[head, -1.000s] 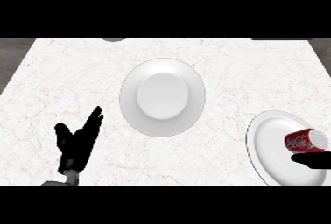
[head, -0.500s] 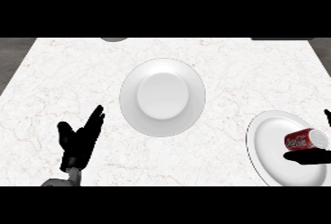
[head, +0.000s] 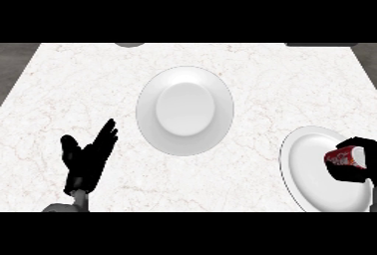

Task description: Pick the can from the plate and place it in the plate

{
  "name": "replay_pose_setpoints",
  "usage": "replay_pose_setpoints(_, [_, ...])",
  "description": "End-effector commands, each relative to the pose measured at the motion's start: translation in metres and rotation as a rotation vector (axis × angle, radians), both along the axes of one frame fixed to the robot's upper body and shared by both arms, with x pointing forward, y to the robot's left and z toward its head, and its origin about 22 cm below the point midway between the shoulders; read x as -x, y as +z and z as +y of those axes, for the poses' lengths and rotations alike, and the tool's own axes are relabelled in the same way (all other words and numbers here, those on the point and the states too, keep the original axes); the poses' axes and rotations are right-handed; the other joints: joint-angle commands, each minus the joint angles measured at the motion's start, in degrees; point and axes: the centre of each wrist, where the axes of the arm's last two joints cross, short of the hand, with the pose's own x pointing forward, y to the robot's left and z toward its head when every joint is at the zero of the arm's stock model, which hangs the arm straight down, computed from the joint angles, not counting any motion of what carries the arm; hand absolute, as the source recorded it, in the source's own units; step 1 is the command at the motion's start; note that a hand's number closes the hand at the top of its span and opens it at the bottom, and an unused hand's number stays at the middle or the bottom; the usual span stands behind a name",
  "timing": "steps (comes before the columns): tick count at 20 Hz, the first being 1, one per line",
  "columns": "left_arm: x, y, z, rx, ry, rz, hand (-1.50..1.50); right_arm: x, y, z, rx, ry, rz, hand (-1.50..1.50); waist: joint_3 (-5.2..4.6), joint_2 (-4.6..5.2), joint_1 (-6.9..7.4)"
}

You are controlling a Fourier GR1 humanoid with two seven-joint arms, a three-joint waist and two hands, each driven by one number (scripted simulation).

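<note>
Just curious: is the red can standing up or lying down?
Standing up: the can is upright on the right plate, with the right hand curled around it.

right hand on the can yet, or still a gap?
Touching. The head view shows the right hand curled round the red can, black fingers above and below it, over the right plate.

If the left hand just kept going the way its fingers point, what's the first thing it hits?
Probably the middle plate: the left hand has straight fingers aimed up and right at its lower-left rim, over bare counter. Height is unclear, so it might pass above.

White marble counter (head: 74, 84): centre plate (head: 185, 110), right-edge plate (head: 313, 172) (partly cropped).
</note>
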Motion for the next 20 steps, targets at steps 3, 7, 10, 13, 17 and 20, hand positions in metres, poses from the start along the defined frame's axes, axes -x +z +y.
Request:
replay_pose_setpoints(3, [0.016, -0.008, 0.004, 0.001, 0.018, 0.018, 0.00, 0.010, 0.001, -0.011, 0.069, 0.005, -0.004, 1.50, 0.08, 0.17, -0.16])
replay_pose_setpoints(7, [0.006, -0.006, -0.007, 0.011, -0.009, 0.022, 0.00, 0.010, 0.002, 0.007, 0.121, -0.014, -0.222, 1.50, 0.10, 0.13, -0.43])
replay_pose_setpoints(10, [0.001, -0.003, -0.012, 0.003, -0.040, 0.014, 0.00, 0.006, 0.020, 0.144, 0.001, 0.477, -0.327, 1.50, -0.11, -0.18, 1.97])
replay_pose_setpoints(13, [-0.002, 0.001, -0.020, -0.003, -0.107, -0.013, 0.00, 0.016, 0.025, 0.222, -0.078, 0.789, -0.370, 1.50, -0.31, 0.07, 8.78])
replay_pose_setpoints(17, [-0.004, -0.003, -0.028, 0.001, -0.108, 0.020, 0.00, 0.044, 0.055, 0.302, -0.111, 0.927, -0.599, 1.50, -0.31, -0.70, 5.90])
replay_pose_setpoints(20, [-0.001, -0.008, -0.014, -0.003, -0.065, 0.036, 0.00, 0.072, 0.056, 0.326, -0.140, 0.901, -0.669, 1.50, -0.16, -0.74, 4.24])
